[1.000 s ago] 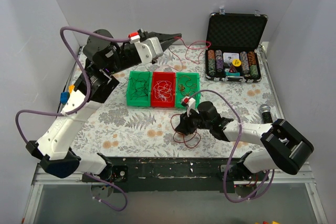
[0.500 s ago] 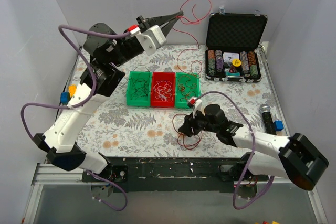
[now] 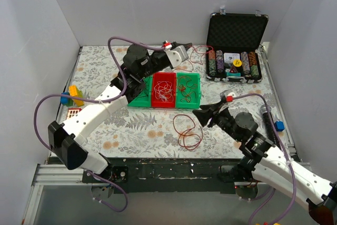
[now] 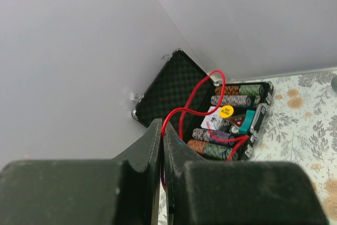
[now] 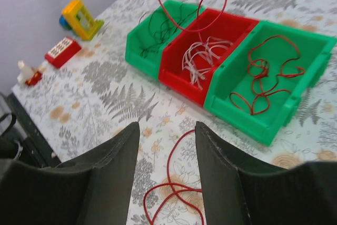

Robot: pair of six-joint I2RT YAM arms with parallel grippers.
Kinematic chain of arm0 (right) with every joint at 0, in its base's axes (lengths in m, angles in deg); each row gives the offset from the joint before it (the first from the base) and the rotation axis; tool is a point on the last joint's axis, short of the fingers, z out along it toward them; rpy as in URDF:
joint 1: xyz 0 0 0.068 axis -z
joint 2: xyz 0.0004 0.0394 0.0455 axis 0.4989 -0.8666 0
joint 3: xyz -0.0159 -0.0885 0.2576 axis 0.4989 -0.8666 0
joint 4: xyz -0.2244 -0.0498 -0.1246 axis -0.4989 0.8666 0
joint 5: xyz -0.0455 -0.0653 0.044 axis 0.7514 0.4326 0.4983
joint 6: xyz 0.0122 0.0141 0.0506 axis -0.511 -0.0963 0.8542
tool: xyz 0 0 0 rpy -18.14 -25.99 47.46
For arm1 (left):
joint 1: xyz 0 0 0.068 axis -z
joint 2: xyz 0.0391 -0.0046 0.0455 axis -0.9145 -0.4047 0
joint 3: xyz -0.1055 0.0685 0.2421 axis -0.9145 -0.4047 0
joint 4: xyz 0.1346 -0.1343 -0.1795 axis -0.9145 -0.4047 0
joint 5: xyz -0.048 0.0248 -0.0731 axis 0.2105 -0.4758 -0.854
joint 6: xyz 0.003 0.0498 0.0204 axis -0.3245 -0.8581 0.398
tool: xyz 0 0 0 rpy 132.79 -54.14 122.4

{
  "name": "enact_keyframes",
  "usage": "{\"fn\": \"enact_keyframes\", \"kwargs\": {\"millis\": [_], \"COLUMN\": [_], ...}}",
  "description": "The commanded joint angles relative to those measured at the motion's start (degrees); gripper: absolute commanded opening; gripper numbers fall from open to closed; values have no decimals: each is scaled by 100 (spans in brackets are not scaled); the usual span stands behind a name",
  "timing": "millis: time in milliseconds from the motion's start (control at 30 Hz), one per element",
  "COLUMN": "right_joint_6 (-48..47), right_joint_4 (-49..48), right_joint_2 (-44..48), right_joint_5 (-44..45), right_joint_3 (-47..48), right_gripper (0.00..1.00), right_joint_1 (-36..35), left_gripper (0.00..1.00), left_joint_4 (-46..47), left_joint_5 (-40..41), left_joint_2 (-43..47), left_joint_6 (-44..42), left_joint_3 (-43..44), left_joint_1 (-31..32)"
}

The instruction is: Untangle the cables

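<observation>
My left fingers (image 4: pixel 150 146) clamp a thin red wiry cable (image 4: pixel 211 85); right fingers (image 5: pixel 113 154) gape empty; green and red plastic bins (image 5: pixel 239 104) hold sorted strands (image 5: pixel 202 56); one red loop (image 3: pixel 188 131) lies loose on the desk (image 3: pixel 105 127).

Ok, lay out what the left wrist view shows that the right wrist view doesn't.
Only left wrist: the left gripper shut on a red cable, the open poker chip case behind it. Only right wrist: the open right gripper over a loose red cable, a green bin of dark cables, a red bin of whitish cables, a second green bin of red cables, and toy blocks. Both: the floral table cover and the pale wall.
</observation>
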Motion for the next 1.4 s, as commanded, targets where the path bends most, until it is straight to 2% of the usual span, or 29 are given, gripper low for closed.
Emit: {"fn": "enact_keyframes", "kwargs": {"millis": [0,233,367,467,633,900,1367], "right_joint_6": [241,399,434,461,461,478,531], "right_joint_4": [335,660,810,898,977,1021,1074], "right_joint_2": [573,670,828,925,969,943,811], "right_joint_5": [1252,1771,2043,2114,2184,2272,2307], "right_joint_3": [-60,143,239,257,292,380,336], "right_gripper": [54,50,52,52,51,51,50], "right_joint_1": [-13,-13,-21,-13,-13,-4,-4], "left_gripper": [0,0,0,0,0,0,0], "left_joint_4": [662,786,1145,1357,1401,1919,1551], "left_joint_5": [240,433,837,1075,979,1356,1585], "left_joint_2": [-62,-396,-677,-941,-1240,-1653,-1671], "left_joint_6": [95,113,95,95,174,376,306], "left_joint_3": [-296,-639,-859,-868,-885,-1307,-2055], "left_joint_1": [28,28,37,11,-16,-16,-7]}}
